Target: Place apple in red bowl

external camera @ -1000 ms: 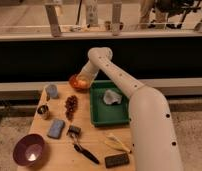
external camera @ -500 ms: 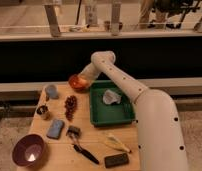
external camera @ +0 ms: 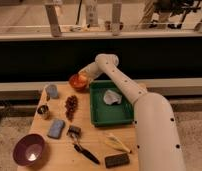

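The white robot arm (external camera: 144, 107) reaches from the lower right across the wooden worktop (external camera: 99, 135) to its far left corner, where the claw (external camera: 84, 78) is placed just above the small round orange-red bowl (external camera: 77, 82). The small yellowish-orange apple (external camera: 82, 78) shows as a bright round spot at the bowl, directly at the tip of the claw; I cannot tell if it lies inside the bowl or is held just over it, and I cannot tell how the claw stands. To the right of the bowl is a green rectangular plastic tray (external camera: 110, 102) with a pale crumpled thing (external camera: 112, 97) lying in it. Left of the bowl there is a grey-blue rounded object (external camera: 52, 91), and near it, toward the front, a bunch of dark red grapes (external camera: 71, 105). A blue sponge (external camera: 56, 128) lies closer to the front, and the larger dark purple bowl (external camera: 29, 149) stands at the front left corner. A black brush (external camera: 86, 152) and a dark flat block (external camera: 116, 160) lie near the front edge.
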`<control>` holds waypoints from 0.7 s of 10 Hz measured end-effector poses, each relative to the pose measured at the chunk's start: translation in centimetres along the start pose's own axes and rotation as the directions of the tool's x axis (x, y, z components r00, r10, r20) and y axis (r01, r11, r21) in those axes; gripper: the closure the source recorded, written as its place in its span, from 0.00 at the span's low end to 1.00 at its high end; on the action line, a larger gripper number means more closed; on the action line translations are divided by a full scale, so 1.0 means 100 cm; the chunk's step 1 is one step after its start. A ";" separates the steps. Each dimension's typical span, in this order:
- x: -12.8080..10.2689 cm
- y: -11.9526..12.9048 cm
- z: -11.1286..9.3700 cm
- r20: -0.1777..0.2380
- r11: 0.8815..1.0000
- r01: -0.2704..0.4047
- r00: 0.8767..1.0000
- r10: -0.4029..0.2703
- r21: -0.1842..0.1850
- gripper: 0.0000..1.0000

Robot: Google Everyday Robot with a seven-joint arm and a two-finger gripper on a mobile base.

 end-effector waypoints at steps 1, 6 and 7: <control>0.003 -0.005 0.004 0.004 1.000 0.009 1.000 -0.009 0.022 0.78; 0.004 -0.024 0.013 0.034 0.995 0.061 0.997 -0.064 0.073 0.26; 0.002 -0.026 0.013 0.037 0.995 0.070 0.997 -0.073 0.072 0.21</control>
